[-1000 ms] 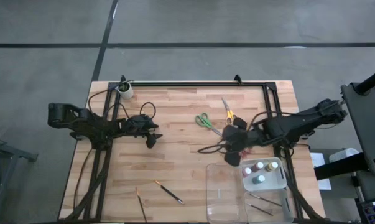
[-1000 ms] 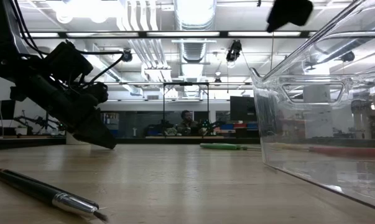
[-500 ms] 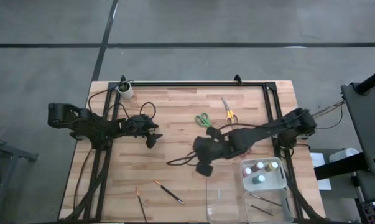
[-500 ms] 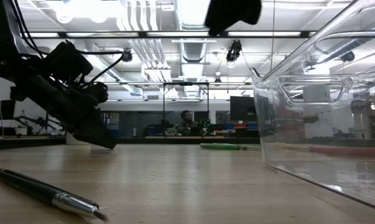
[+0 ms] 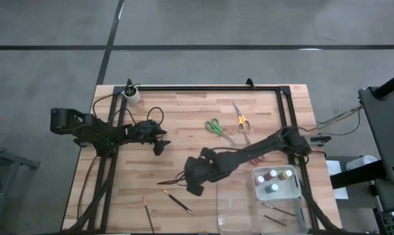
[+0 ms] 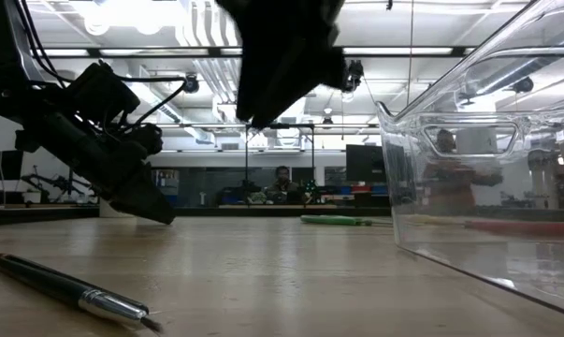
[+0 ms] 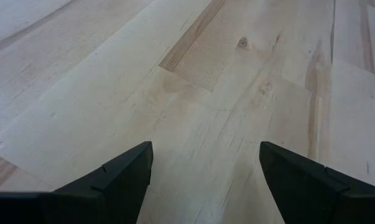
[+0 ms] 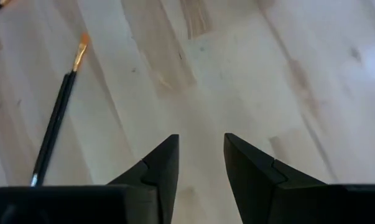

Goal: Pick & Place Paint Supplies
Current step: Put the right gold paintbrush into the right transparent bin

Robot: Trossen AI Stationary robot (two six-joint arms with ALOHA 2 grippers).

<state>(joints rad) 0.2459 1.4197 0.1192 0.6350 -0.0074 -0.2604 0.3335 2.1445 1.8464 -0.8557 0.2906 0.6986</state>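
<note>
My right gripper (image 5: 194,185) hung at lower centre of the overhead frame, fingers narrowly parted and empty. The nearest brush (image 5: 178,202) lay just beside it, toward the lower left; a second brush (image 5: 147,215) lay farther left. My judgement: open wider, turn the fingers across the shaft, descend squarely. My left gripper (image 5: 160,147) waited wide open at centre left.

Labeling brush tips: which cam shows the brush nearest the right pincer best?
Right wrist view: the brush lies close, its orange tip clear, ahead of the open, empty right pincer. High view shows it only as a thin line. Low view shows a dark brush close up, identity uncertain. Left wrist: none.
</note>
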